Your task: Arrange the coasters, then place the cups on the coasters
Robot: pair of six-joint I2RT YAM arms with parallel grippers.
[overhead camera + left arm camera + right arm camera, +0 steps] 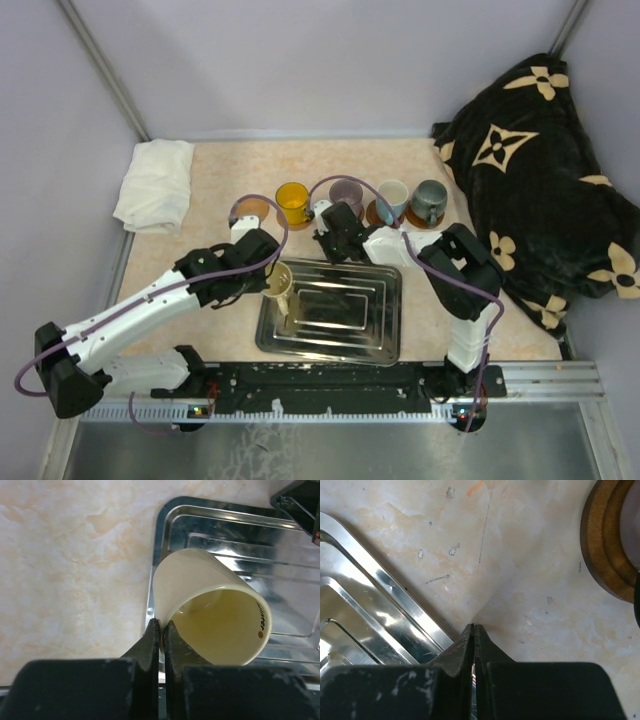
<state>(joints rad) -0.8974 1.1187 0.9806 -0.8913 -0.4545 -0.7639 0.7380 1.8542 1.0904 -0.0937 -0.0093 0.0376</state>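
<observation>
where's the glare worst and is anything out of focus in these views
Top external: even, soft light, only mild reflections on the steel tray. Left wrist: bright glare streaks on the tray behind the cream cup; the left gripper is dark and soft-edged. Right wrist: glare on the tray corner; the right gripper is underexposed and blurry.

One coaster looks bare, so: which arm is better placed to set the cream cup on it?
Left. The left gripper is shut on the cream cup at its rim, and the bare coaster sits at the row's left end, nearest it. The right gripper is shut, empty, by the tray.
</observation>
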